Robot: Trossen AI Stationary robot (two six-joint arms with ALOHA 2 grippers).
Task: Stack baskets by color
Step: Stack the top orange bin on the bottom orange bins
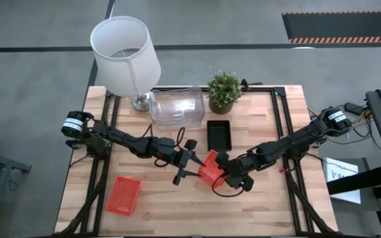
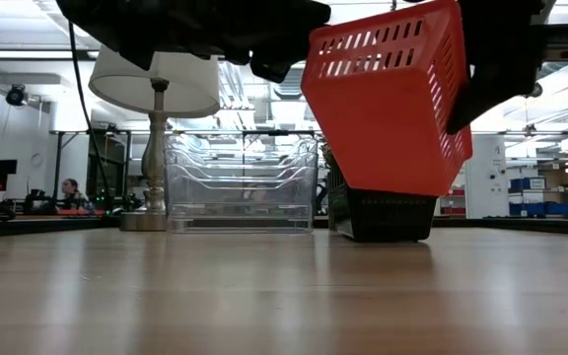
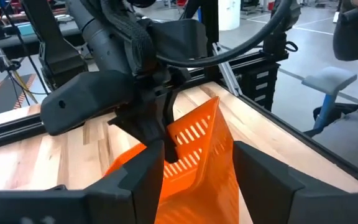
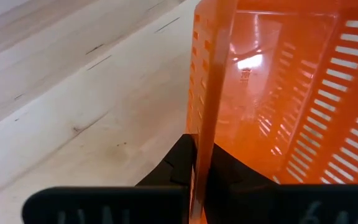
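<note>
A red-orange basket hangs tilted above the table's middle, with my right gripper shut on its wall. My left gripper is open; its two fingers stand on either side of the basket's other end. A second red-orange basket lies flat on the table at the near left. A black basket rests on its bottom behind the lifted one. A stack of clear baskets stands at the far middle. My right gripper pinches one wall of the red-orange basket at its rim, one finger inside the basket and one outside. It comes slanting down from the table's right. The basket is lifted clear of the table and tilted. My left gripper: I cannot tell whether its open fingers touch the basket.
A white lamp stands at the far left and a potted green plant at the far middle. The near middle of the wooden table is bare wood.
</note>
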